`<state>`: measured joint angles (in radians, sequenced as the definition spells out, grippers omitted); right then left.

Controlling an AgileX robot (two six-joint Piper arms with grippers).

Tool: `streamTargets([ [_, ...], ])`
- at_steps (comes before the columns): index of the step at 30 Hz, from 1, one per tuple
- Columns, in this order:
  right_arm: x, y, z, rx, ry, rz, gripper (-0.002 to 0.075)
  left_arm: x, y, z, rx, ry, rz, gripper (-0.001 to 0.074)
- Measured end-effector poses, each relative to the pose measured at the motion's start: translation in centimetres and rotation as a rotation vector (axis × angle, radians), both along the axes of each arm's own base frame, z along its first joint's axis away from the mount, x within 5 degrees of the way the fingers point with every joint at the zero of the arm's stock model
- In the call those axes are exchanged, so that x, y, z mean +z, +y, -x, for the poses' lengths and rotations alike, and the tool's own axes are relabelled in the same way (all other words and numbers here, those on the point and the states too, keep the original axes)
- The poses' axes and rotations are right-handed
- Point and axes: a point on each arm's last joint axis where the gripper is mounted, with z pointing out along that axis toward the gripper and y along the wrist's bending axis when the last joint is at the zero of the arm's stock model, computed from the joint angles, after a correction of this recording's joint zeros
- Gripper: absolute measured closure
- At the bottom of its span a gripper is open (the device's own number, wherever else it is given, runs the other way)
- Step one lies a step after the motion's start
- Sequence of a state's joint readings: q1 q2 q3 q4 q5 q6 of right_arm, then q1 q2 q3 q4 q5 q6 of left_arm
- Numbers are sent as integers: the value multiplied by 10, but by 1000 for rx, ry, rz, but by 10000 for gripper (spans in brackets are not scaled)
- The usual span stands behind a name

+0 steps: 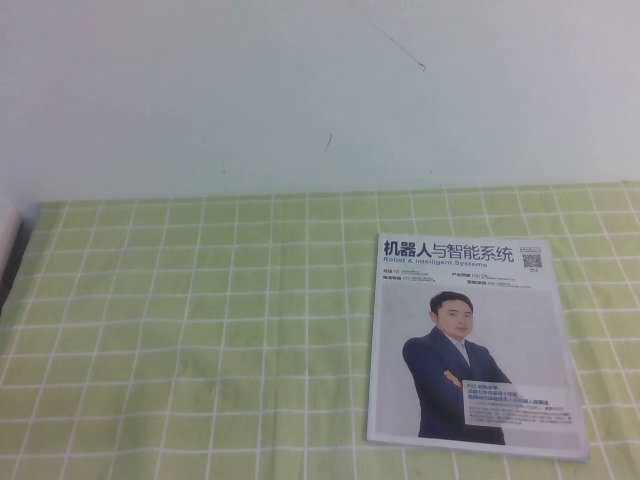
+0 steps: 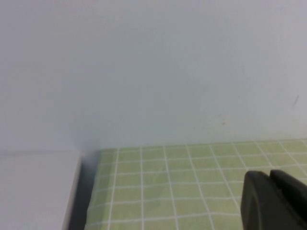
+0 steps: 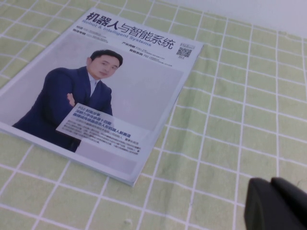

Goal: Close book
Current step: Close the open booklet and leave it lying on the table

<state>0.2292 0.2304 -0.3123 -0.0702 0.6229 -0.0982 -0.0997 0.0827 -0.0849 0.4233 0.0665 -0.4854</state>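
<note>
high view: a green checked tablecloth [image 1: 200, 330] covers the table, with a pale wall [image 1: 300, 90] behind it. the book [image 1: 475, 345] lies flat on the cloth in the right half of the table, close to the robot's edge. it is closed, front cover up: a dark title line runs along its far edge, a small qr code sits in the far right corner, and a man in a dark blue suit stands with his arms crossed. the spine side faces left, and the book sits slightly askew to the grid of the cloth. at the far left edge of the table a white object [image 1: 8, 225] just shows.

left wrist view: the left gripper [image 2: 268, 179] hangs above the cloth near the table's left end, facing the wall. the white object [image 2: 36, 187] sits just off the cloth's edge, with a dark gap between them. the fingers [image 2: 254, 201] are dark and look pressed together — only a thin seam shows between them, though most of the gripper is cut off by the frame. they hold nothing.

right wrist view: the right gripper [image 3: 271, 184] is over bare cloth near the book [image 3: 96, 91], clear of it and not touching. its fingers [image 3: 259, 206] stand together with just a seam between them, empty. the book's cover lies flat and shut, its page edges showing as a thin pale band along the near side — no page is lifted.
</note>
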Motion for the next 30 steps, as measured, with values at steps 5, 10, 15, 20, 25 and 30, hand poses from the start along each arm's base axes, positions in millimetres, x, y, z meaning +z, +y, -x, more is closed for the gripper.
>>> streamTargets([
  [5,0,0,0,0,0,0,729,-23,3,2,56,25,83,738],
  [10,0,0,0,0,0,0,729,-32,3,1,54,41,86,738],
  [15,0,0,0,0,0,0,729,-31,1,2,31,35,70,738],
  [20,0,0,0,0,0,0,729,-32,-1,3,0,29,-33,738],
  [25,0,0,0,0,0,0,729,-43,-3,5,-26,151,-14,738],
  [30,0,0,0,-1,0,-1,729,-53,-4,8,-35,265,20,738],
])
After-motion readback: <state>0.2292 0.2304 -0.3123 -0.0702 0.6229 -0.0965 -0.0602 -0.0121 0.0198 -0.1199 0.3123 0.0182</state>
